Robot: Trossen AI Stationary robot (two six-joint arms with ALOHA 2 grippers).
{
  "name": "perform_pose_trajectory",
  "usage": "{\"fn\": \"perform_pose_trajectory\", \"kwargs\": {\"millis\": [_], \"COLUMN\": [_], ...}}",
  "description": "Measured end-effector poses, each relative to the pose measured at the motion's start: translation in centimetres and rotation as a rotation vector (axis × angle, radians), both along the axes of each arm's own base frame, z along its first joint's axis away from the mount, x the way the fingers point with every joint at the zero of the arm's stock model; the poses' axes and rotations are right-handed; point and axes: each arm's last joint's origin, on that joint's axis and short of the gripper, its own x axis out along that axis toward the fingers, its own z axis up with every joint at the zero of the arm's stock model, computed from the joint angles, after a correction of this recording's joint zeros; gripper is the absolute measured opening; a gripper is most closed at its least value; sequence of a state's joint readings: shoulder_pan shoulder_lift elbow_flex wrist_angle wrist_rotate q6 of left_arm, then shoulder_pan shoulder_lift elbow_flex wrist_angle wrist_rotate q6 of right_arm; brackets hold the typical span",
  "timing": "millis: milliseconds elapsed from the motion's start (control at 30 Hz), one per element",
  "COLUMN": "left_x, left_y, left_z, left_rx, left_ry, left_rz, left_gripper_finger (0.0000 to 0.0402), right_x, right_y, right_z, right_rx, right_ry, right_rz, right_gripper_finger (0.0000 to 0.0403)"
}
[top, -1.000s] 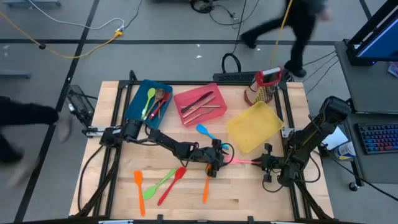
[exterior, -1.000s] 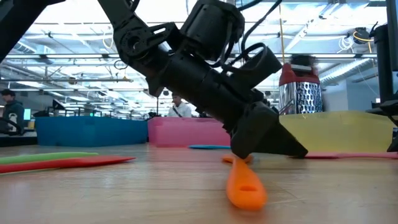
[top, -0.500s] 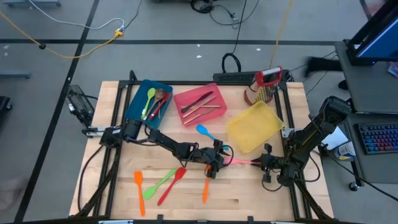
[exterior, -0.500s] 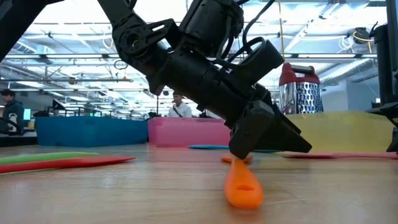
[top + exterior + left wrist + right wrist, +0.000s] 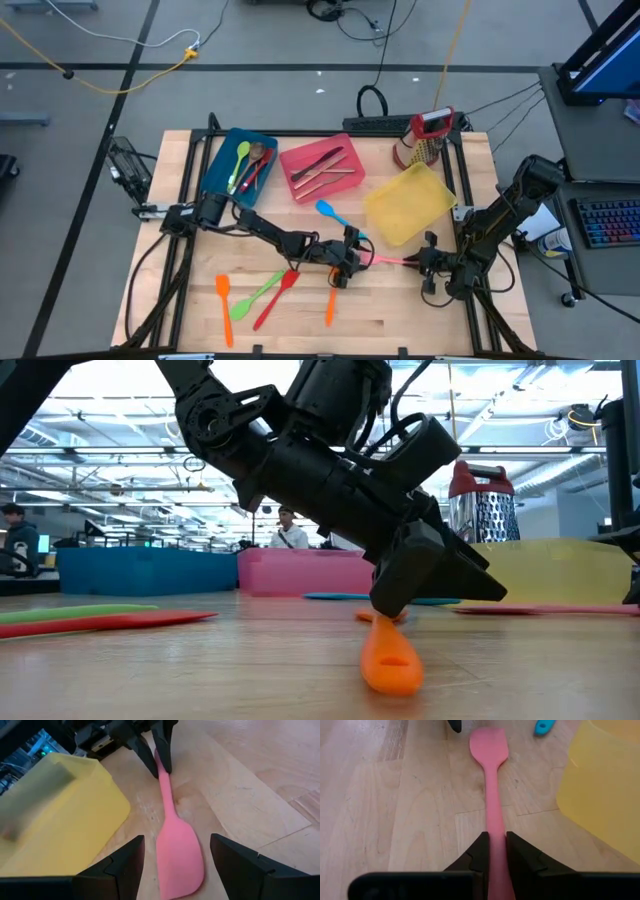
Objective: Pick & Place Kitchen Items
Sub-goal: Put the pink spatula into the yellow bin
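low view: left claw (image 5: 425, 575) has turned slightly.

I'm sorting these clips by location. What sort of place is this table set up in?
Probably a robotics lab or open workshop, not a kitchen: cables trail over a bare grey floor, a keyboard sits on a desk beside the table, and the low view shows industrial ceiling lights.

Three plastic bins are counted: one blue bin (image 5: 232, 160), one pink bin (image 5: 322, 167), one yellow bin (image 5: 409, 203). One box grater (image 5: 425, 139) is seen. Six utensils (image 5: 270, 298) are counted loose on the table (image 5: 180, 300).
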State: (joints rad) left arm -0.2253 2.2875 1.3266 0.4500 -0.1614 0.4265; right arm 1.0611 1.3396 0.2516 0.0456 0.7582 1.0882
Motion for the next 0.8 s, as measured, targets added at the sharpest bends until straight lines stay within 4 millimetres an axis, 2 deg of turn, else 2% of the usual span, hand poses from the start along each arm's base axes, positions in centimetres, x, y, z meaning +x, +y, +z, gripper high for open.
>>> {"fn": "perform_pose_trajectory", "kwargs": {"millis": [200,367,800], "left_x": [0.0,-0.1,-0.3], "left_y": [0.1,-0.4,-1.3], "left_z": [-0.1,-0.1,-0.1], "left_rx": [-0.039,0.024,-0.037], "left_ry": [0.011,0.007,0.008], "left_rz": [0.024,0.006,-0.018], "left_gripper_finger": [0.0230,0.0230,0.0230], "right_x": [0.1,0.2,0.3], "right_y": [0.2,0.3,0.5], "right_z": [0.1,0.2,0.3], "right_rx": [-0.005,0.004,0.016], "right_ry": [-0.020,-0.024,-0.045], "right_rz": [0.021,0.031,0.023], "right_gripper_finger": [0.0038,0.0038,0.0038]}}
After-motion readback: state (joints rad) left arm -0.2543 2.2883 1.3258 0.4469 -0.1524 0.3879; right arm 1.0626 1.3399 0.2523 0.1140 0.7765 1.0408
